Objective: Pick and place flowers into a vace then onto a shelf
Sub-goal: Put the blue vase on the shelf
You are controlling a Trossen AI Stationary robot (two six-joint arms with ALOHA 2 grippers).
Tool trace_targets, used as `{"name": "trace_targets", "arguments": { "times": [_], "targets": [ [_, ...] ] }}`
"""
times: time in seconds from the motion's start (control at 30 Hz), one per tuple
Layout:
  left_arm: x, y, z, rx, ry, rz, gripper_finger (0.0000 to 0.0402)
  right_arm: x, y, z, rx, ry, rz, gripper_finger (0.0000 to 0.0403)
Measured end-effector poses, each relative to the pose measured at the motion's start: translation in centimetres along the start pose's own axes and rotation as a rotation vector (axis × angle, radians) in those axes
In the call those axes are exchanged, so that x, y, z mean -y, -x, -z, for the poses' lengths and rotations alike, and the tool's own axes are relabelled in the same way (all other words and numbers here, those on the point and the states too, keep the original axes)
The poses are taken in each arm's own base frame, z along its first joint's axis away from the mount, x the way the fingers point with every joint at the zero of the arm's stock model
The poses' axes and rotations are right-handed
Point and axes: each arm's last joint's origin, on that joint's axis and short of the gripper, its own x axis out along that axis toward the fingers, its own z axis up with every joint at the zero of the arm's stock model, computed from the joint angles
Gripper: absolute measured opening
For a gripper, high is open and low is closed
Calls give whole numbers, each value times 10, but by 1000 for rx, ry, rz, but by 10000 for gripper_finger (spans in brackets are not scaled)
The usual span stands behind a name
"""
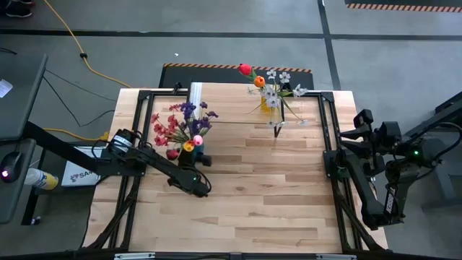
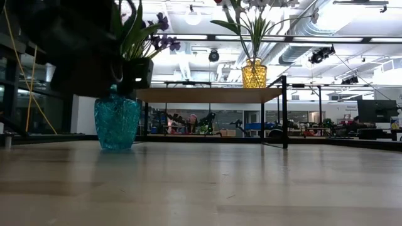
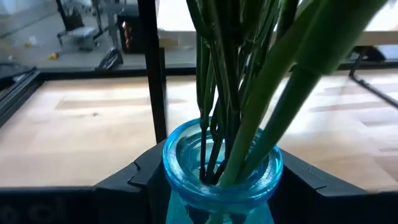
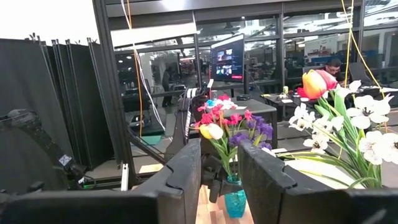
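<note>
Left wrist view shows the nearest detail: the left gripper (image 3: 214, 177) has its two dark fingers (image 3: 134, 177) set on either side of the neck of a blue glass vase (image 3: 217, 180), clenched on it. The vase has a thick, round, glossy rim. Smooth green stems of the flowers (image 3: 249, 81) stand bunched inside the mouth.

High view places this vase (image 1: 196, 154) on the wooden plank table (image 1: 238, 209), near the left end of the shelf (image 1: 238, 108), with purple, red, pink and yellow blooms (image 1: 180, 124) spreading above it. The left gripper (image 1: 200, 160) reaches it from the table's left side. The right gripper (image 1: 345, 134) waits over the table's right edge.

Low view adds what the overhead view hides: the vase (image 2: 117, 122) is faceted turquoise glass, standing upright on the table (image 2: 201, 188). Behind it, the shelf (image 2: 210, 94) is a thin light-wood board on thin black legs. A second vase (image 2: 254, 73), amber with a diamond texture, stands on the board and holds white blooms (image 2: 254, 16).

Right wrist view looks across the table between its own dark fingers (image 4: 186, 171), which stand apart with nothing between them. Farther off it shows the blue vase (image 4: 235, 200) and white flowers (image 4: 367, 127).
</note>
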Motion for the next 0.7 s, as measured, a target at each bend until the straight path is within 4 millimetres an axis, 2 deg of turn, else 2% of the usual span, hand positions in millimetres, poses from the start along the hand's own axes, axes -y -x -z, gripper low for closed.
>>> {"name": "trace_targets", "arguments": {
  "times": [0.17,0.43,0.7],
  "targets": [
    [10,13,-10,-41,1,-8,234,0,0,0,0,-1,0,99],
    [16,38,-24,-38,9,32,234,0,0,0,1,4,1,99],
    [28,60,-49,-62,31,73,234,0,0,0,2,4,3,99]
  ]
}}
